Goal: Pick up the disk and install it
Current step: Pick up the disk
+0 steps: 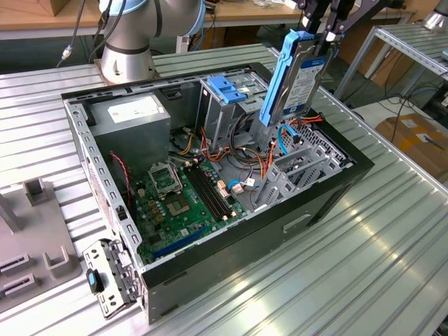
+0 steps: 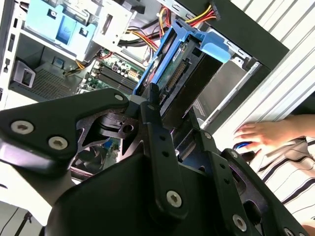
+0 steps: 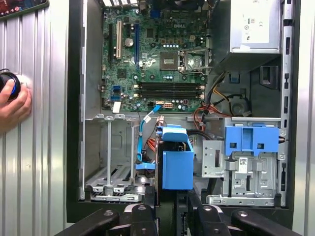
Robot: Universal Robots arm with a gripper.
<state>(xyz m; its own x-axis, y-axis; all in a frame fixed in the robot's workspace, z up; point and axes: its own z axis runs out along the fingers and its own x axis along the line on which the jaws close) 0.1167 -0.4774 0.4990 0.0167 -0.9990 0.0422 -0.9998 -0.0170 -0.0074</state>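
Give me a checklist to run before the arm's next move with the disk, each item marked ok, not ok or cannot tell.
1. Grip: end effector shut on the disk at its upper end: ok.
2. Disk upright over the open case: ok.
3. Grey bay has nothing in it: ok.
4. Disk lined up with that bay: cannot tell.
5. Blue cable hangs loose beside the bay: not ok.
6. Person's hand rests on the table, outside the case: ok.
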